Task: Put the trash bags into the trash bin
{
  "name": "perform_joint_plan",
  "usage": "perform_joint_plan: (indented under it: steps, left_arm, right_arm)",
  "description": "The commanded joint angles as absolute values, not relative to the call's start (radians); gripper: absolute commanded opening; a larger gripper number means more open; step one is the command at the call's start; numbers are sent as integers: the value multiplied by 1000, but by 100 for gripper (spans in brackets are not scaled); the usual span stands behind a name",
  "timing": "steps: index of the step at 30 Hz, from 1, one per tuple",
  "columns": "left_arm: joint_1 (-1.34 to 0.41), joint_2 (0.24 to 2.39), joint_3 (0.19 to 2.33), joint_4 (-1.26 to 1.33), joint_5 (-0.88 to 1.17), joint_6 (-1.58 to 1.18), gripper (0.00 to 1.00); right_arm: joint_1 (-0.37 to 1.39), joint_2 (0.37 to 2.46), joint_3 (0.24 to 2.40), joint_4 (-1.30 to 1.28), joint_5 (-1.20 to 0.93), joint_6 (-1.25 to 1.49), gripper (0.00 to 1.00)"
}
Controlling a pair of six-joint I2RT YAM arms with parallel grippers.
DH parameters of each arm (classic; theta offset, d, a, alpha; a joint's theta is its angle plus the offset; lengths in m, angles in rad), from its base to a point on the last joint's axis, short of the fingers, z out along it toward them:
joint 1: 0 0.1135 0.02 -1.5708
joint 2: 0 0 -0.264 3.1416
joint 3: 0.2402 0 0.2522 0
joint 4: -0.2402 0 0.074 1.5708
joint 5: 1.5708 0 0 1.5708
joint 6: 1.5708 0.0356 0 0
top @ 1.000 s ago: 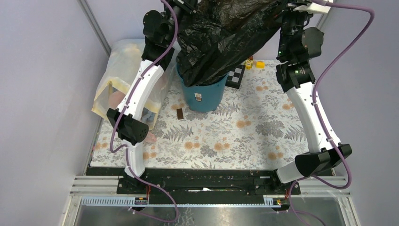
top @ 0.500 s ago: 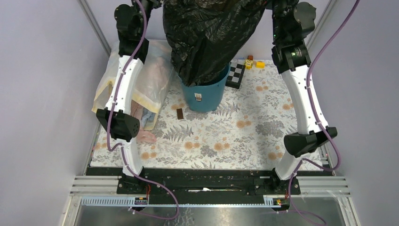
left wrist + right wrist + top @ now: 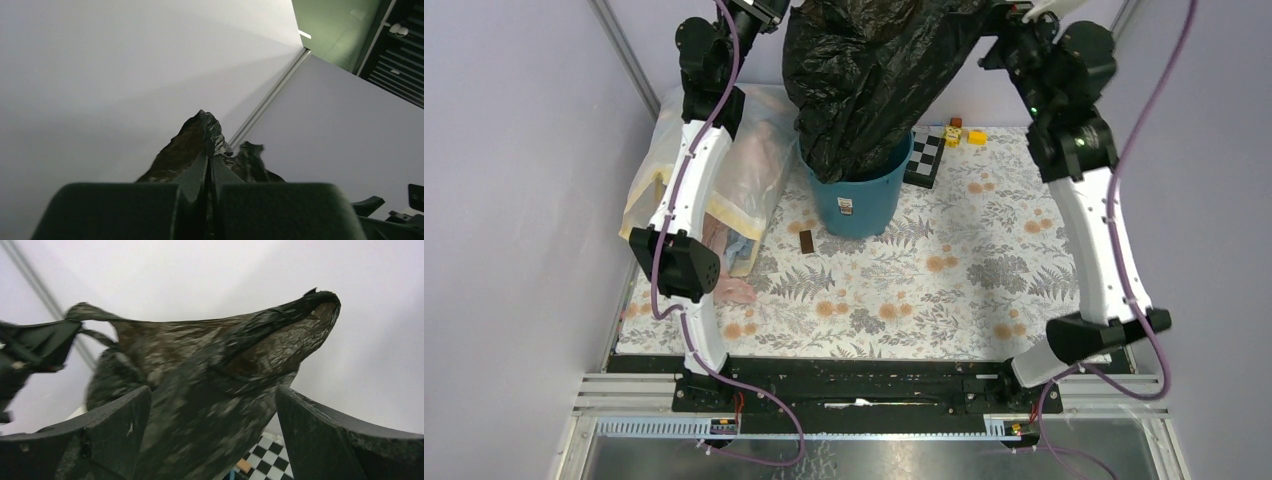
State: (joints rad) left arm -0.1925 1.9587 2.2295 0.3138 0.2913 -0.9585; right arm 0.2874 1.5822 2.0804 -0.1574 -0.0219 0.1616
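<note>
- Fingers (image 3: 125, 210) of the left gripper (image 3: 208, 175) are pressed together, pinching a bunched fold of the black trash bag (image 3: 864, 80) high at 11 o'clock over the table.
- Right gripper (image 3: 212, 390), raised at 1 o'clock, has its jaws spread wide. The crinkled plastic lies between and beyond them; the blur hides whether either finger touches it.
- One trash bag: it hangs stretched between the two arms, its lower end dipping into the bin's mouth.
- One teal trash bin (image 3: 864, 205), upright at 12 o'clock on the floral tablecloth (image 3: 924, 290), white label facing the arm bases.
- One translucent bag of clothes (image 3: 714, 160) at 10 o'clock.
- One checkerboard card (image 3: 924, 160) just beside the bin at its 2 o'clock.
- One small dark rectangular piece (image 3: 806, 241) at the bin's 7 o'clock.
</note>
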Motion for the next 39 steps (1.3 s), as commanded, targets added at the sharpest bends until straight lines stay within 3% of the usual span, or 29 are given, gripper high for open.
perform_joint_plan:
  steps: [1,7,10,11,12,13,14,20,30,39]
  left_arm:
    - [-211,1896,2239,393,355,-986,0]
    - [-260,1862,2173,444,360,-979,0]
    - [-286,1852,2169,461,367,-956,0]
    - [-296,1848,2169,463,367,-946,0]
    - [-305,1845,2170,465,366,-934,0]
    - [-312,1842,2169,465,368,-925,0]
    - [-319,1838,2170,464,369,-918,0]
    - [-337,1834,2170,453,364,-907,0]
    - [-343,1837,2174,444,364,-902,0]
    - [-344,1831,2168,438,382,-905,0]
  right_arm:
    - [286,1414,2047,-249,-118,233,100]
    - [286,1202,1647,-177,-211,370,100]
    - [287,1182,1542,-104,-371,439,83]
    - [287,1197,1536,-93,-431,461,68]
    - [287,1224,1539,-85,-491,484,45]
    - [291,1246,1542,-73,-542,502,10]
    - [300,1267,1551,-70,-578,521,0]
    - [474,1358,1579,-99,-466,428,0]
    - [595,1646,1760,-118,-365,361,0]
    - [595,1896,2019,-300,224,245,0]
